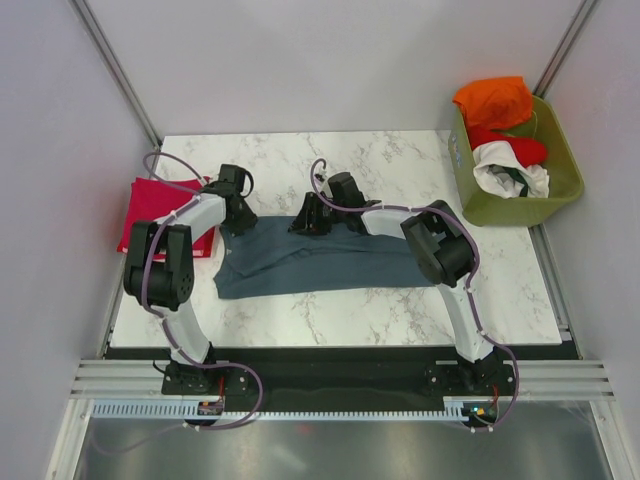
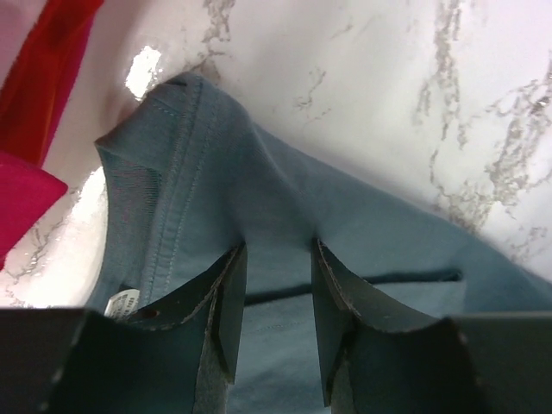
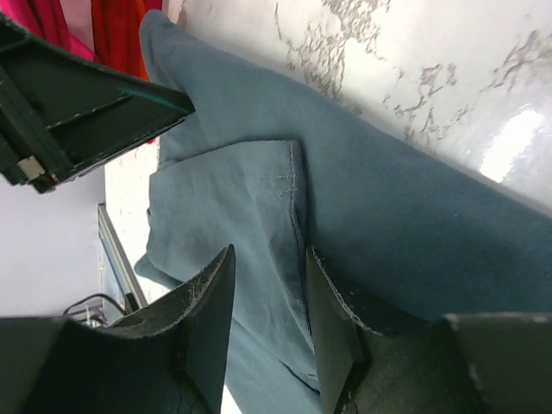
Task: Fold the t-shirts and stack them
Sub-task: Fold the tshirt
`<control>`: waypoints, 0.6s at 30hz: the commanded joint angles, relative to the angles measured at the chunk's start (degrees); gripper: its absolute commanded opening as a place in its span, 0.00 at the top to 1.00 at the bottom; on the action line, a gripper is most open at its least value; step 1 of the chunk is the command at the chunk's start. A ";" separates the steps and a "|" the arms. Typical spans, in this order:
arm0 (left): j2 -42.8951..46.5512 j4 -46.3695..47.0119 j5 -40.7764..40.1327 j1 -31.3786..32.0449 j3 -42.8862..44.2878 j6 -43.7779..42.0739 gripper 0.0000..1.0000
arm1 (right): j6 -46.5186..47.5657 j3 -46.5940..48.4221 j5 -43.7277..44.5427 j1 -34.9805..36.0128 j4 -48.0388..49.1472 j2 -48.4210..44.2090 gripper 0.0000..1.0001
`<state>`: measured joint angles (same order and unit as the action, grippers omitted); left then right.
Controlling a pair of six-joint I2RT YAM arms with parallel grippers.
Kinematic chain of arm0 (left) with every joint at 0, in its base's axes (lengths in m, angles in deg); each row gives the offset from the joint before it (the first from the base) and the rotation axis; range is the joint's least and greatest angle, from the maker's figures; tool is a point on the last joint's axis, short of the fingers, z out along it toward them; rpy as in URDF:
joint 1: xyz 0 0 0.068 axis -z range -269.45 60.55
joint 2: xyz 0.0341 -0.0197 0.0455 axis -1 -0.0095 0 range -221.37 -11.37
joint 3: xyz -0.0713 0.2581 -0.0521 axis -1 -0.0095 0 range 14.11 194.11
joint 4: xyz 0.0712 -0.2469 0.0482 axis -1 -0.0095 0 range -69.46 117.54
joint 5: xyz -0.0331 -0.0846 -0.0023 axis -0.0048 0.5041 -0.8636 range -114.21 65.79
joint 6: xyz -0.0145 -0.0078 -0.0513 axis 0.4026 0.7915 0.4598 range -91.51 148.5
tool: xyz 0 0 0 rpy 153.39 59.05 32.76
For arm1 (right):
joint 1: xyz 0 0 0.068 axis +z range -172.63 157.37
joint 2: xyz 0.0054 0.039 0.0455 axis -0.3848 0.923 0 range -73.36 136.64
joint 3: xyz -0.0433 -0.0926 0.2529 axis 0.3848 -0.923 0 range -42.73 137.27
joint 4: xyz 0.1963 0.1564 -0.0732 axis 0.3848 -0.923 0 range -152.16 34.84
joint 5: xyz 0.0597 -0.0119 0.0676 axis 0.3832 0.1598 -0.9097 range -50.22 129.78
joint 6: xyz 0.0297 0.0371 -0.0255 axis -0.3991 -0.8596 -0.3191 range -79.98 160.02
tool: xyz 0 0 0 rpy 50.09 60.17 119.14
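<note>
Slate blue-grey t-shirt (image 1: 320, 262) spread flat, middle of counter (image 1: 400, 300). Left hand (image 1: 236, 212) at shirt's far-left corner by collar, fingers apart, cloth showing between. Right hand (image 1: 308, 218) at shirt's far edge, fingers apart over stitched hem. Folded crimson t-shirt (image 1: 150, 210) at counter's left edge.

A spread t-shirt (image 1: 320, 262) lies across the middle of the table (image 1: 400, 160). Just to its left, at the table's left edge, lies a folded t-shirt (image 1: 150, 205). The basket (image 1: 510, 212) stands at the far right corner, with more t-shirts (image 1: 495, 100) heaped in it. The left gripper (image 1: 233, 215) is at the spread t-shirt's far left corner. The right gripper (image 1: 303, 222) is near the middle of its far edge.
</note>
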<state>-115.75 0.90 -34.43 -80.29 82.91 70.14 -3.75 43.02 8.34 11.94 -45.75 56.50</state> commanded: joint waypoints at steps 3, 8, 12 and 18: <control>-1.44 -3.07 -3.76 -0.55 3.27 2.30 0.56 | -0.79 0.29 -5.38 0.41 1.75 0.57 0.58; -2.59 -3.69 -3.23 -0.91 3.98 2.39 0.56 | -1.49 -2.34 -7.05 0.41 4.82 -0.66 0.77; -2.85 -3.95 -3.84 -1.08 4.07 2.03 0.56 | -1.58 -3.93 -8.55 0.32 5.18 -2.07 0.92; -2.94 -4.22 -4.20 -1.35 4.33 1.42 0.56 | -2.99 -12.09 -10.04 0.32 9.31 -7.34 1.00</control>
<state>-117.76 -2.84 -36.35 -81.27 85.09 70.69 -6.13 34.04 0.95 11.94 -41.21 54.34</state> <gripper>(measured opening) 0.439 0.009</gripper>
